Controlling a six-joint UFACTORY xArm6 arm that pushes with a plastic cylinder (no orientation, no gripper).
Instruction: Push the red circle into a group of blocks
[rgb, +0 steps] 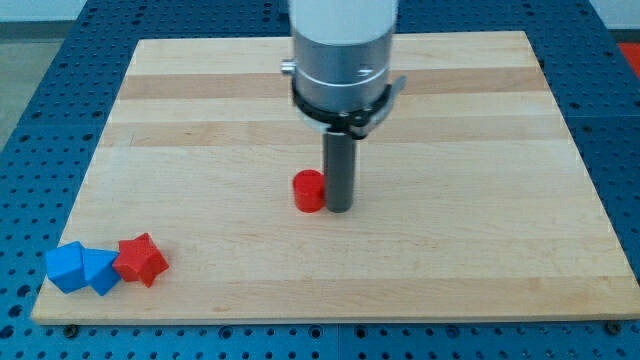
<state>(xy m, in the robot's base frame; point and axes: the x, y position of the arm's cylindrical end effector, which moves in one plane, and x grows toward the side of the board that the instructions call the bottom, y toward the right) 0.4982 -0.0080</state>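
The red circle is a short red cylinder near the middle of the wooden board. My tip stands right beside it, touching its right side. At the view's bottom left a group of blocks lies close together: a red star, a blue block and a second blue block between them. The group is far to the left of and below the red circle.
The arm's white and grey body rises above the rod at the view's top centre. Around the board lies a blue perforated table.
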